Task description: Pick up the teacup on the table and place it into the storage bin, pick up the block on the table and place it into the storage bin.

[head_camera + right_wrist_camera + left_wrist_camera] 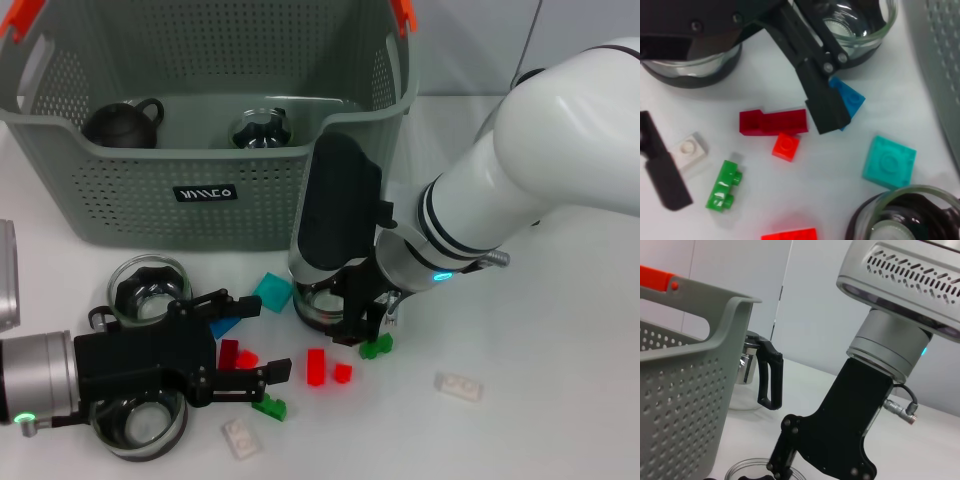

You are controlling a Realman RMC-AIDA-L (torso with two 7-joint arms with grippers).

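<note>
The grey-green storage bin [210,215] stands at the back and holds a glass teacup [260,130]. Another glass teacup [312,300] sits on the table in front of the bin, with my right gripper [365,328] down at its right rim. The right wrist view shows this teacup [905,215] from above. My left gripper [272,338] is open and low over the table. Its fingers [822,110] straddle a dark red block [772,121] and a small orange block [786,146].
A dark teapot [120,123] lies in the bin. Two more glass cups [150,288] [140,425] flank my left arm. Loose teal [271,291], blue [225,326], red [316,366], green [268,407] and white [459,385] blocks lie around. A black-handled glass pot [757,375] stands beside the bin.
</note>
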